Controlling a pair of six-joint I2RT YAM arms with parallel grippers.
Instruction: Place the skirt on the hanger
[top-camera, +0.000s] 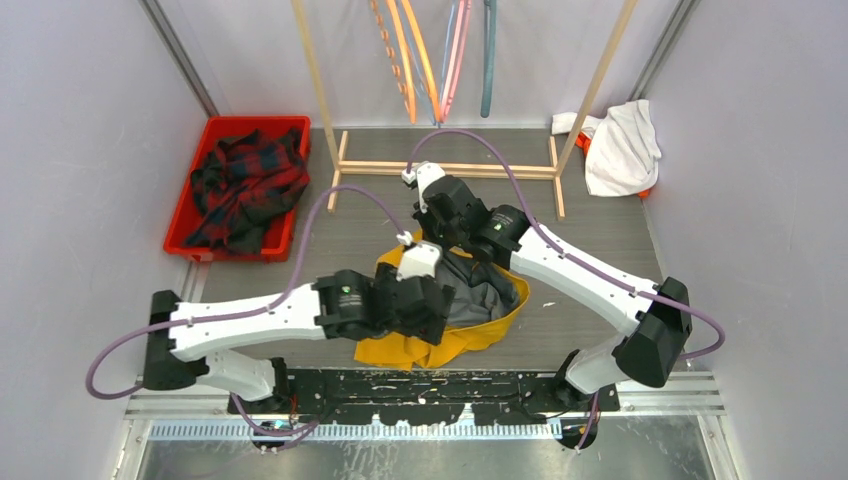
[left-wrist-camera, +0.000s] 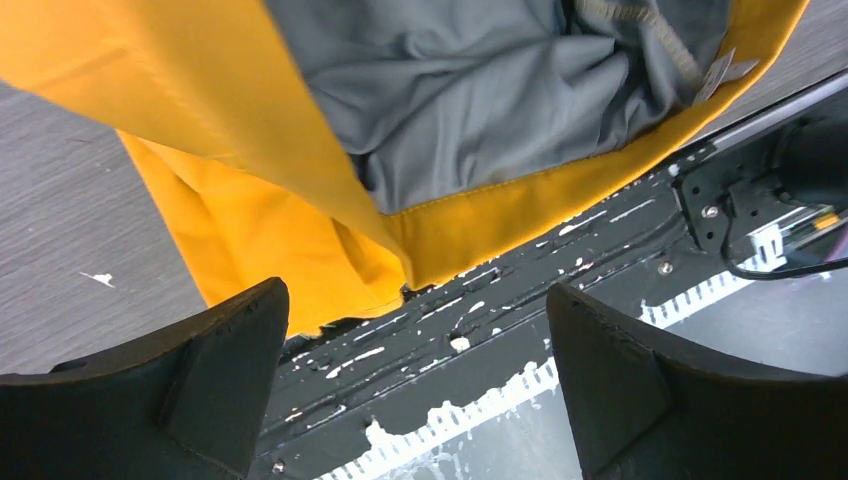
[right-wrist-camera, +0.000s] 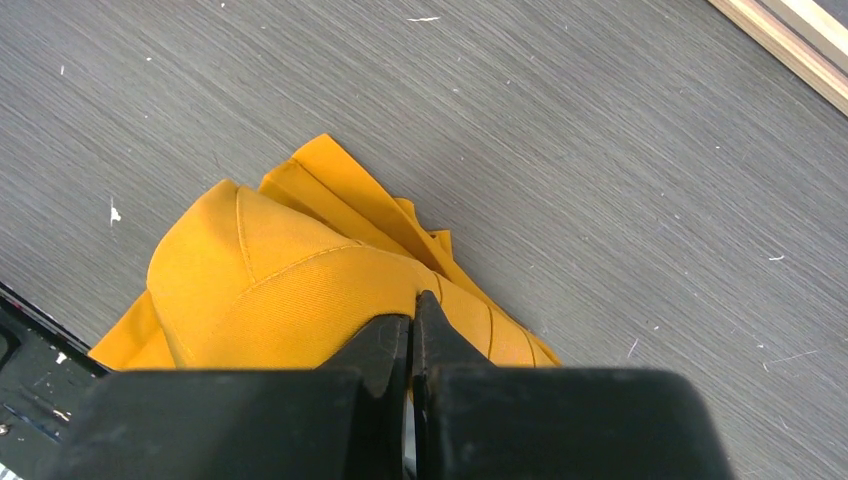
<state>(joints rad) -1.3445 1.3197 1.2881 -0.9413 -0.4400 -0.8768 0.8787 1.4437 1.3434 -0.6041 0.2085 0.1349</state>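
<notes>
Two hands are sitting at the yellow skirt (top-camera: 455, 345), which is lying crumpled, grey lining up, on the worktop (top-camera: 600, 215) between the arms. Our right hand (right-wrist-camera: 413, 305) is pinching its far fold tight; our left hand (left-wrist-camera: 415, 300) is hanging wide open, empty, over the near hem. The hangers (top-camera: 407, 60) are dangling well beyond, nearer our right hand.

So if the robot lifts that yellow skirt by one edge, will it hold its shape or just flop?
Probably flop: the skirt lies crumpled in soft folds, and its grey lining is bunched. It looks light; the right gripper seems to pinch just a thin fold of it. The hanging part would likely sag and swing.
</notes>
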